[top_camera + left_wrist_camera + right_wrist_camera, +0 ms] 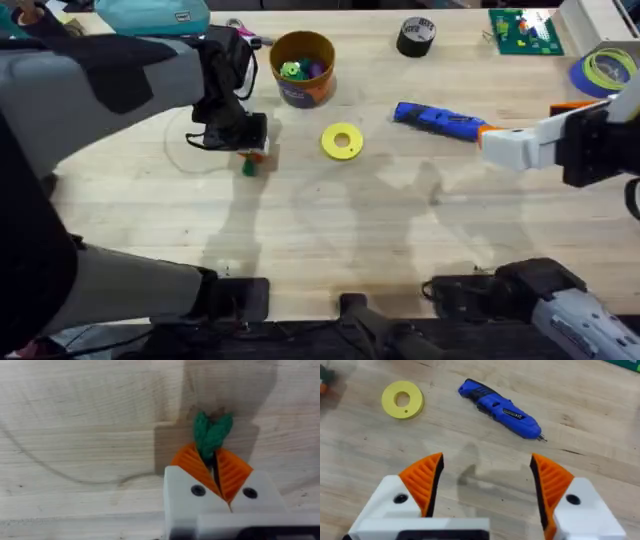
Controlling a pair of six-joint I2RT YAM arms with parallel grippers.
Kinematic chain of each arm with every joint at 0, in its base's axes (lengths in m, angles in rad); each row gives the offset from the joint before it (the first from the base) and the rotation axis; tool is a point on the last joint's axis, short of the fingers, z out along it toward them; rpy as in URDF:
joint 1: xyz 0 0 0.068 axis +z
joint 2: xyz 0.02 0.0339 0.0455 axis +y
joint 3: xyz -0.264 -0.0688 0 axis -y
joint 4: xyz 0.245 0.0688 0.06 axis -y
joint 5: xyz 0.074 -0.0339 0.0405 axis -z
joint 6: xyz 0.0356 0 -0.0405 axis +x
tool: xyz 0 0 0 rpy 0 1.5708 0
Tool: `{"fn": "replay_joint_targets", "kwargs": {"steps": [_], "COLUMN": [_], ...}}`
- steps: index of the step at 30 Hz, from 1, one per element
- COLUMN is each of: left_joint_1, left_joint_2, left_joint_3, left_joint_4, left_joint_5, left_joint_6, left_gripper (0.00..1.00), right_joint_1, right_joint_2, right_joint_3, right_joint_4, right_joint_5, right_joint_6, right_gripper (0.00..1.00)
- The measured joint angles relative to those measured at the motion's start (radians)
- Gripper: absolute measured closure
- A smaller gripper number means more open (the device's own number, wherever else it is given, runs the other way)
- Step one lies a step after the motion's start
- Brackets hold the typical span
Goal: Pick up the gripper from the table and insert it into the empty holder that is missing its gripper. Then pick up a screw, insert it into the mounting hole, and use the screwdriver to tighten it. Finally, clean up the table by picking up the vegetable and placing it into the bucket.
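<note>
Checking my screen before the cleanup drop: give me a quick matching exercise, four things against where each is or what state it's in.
Things:
1. vegetable
2. screwdriver
3. bucket
4. right gripper

Places or states:
A. open above bare table
B. pinched between the left gripper's orange pads
C. lying flat beside the yellow disc
D. upright, small toys inside

Pairs: 1-B, 2-C, 3-D, 4-A

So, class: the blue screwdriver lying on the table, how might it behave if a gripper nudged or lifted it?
The screwdriver lies flat and looks rounded like a pen, so a sideways nudge would probably roll it. Its hard-looking body should stay stiff when lifted. The thin metal tip sits at one end, so a grip near there might let it tilt.
</note>
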Motion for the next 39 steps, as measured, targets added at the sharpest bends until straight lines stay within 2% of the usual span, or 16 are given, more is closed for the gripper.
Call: {"fn": "replay_joint_targets", "kwargs": {"steps": [7,14,19,23,24,31,35,39], "left_joint_1": [0.000,0.000,0.000,0.000,-0.005,-0.050,-0.082,-0.103], "left_joint_2": [-0.065,-0.212,-0.256,-0.251,-0.210,-0.060,0.022,0.069], "left_joint_3": [0.049,0.209,0.282,0.292,0.292,0.292,0.292,0.292], "left_joint_4": [-0.027,-0.044,-0.029,0.058,0.176,0.401,0.484,0.507], "left_joint_5": [0.000,0.000,0.001,0.039,0.072,0.084,0.087,0.091], "left_joint_6": [0.000,0.017,0.030,0.032,0.033,0.033,0.033,0.033], "left_gripper": [0.981,0.981,0.981,0.981,0.981,0.981,0.981,0.981], "right_joint_1": [0.000,0.000,0.000,0.000,0.000,0.000,0.000,0.000], "right_joint_2": [0.000,0.000,0.000,0.000,0.000,0.000,0.000,0.000], "right_joint_3": [0.000,0.000,0.000,0.000,0.000,0.000,0.000,0.000], "right_joint_4": [0.000,0.000,0.000,0.000,0.000,0.000,0.000,0.000], "right_joint_5": [0.000,0.000,0.000,0.000,0.000,0.000,0.000,0.000], "right_joint_6": [0.000,0.000,0.000,0.000,0.000,0.000,0.000,0.000], "right_gripper": [0.004,0.005,0.006,0.006,0.005,0.004,0.004,0.005]}}
